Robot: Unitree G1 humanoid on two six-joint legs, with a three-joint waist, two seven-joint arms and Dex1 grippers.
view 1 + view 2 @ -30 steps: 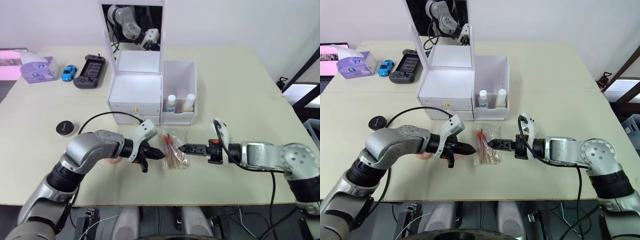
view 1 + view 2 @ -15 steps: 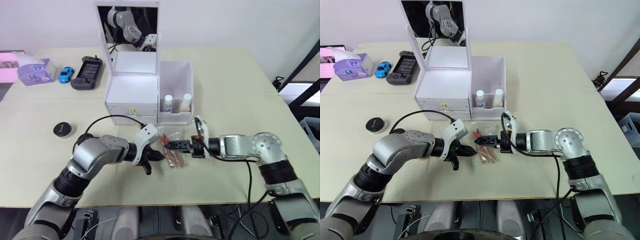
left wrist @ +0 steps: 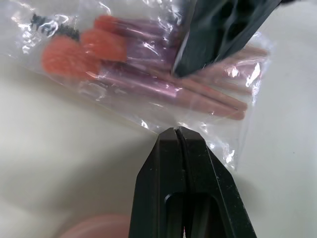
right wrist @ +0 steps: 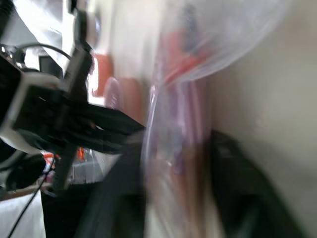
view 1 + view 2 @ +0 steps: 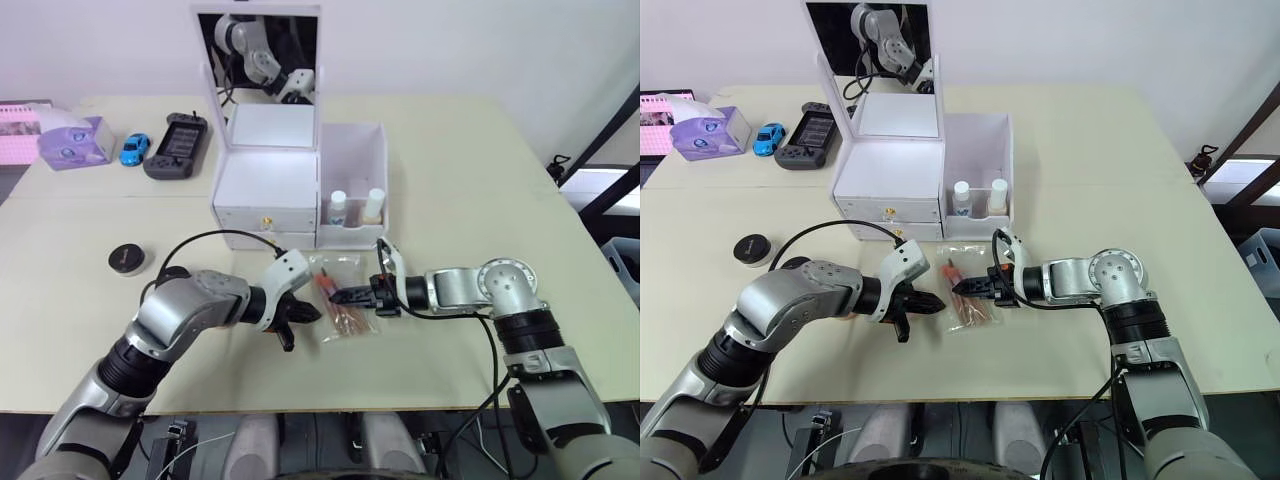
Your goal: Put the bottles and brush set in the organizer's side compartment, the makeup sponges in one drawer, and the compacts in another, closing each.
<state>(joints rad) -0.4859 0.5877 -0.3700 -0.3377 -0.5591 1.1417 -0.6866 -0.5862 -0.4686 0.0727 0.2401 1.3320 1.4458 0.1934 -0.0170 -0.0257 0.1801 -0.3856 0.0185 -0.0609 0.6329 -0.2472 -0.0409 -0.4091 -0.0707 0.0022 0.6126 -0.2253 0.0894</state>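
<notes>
The brush set [image 5: 342, 308], a clear packet of pink-orange brushes, lies on the table in front of the organizer [image 5: 265, 185]. My right gripper [image 5: 336, 296] reaches in from the right and is closing on the brush set; the packet sits between its fingers [image 4: 233, 188]. My left gripper [image 5: 318, 315] is shut, its tip touching the packet's near edge [image 3: 177, 130]. Two bottles [image 5: 339, 207] [image 5: 374, 205] stand in the side compartment [image 5: 352, 150]. One black compact [image 5: 127, 258] lies at the left. A pink makeup sponge [image 3: 94, 229] shows just behind my left gripper.
At the back left are a lilac tissue box [image 5: 70, 143], a blue toy car [image 5: 133, 148] and a black handheld console [image 5: 172, 145]. The organizer's mirror [image 5: 258, 55] stands upright. Both drawers look shut.
My right gripper moved left onto the brush set and began closing from wide open. The left gripper stayed shut at the packet's left edge. The camera view shifted slightly.
</notes>
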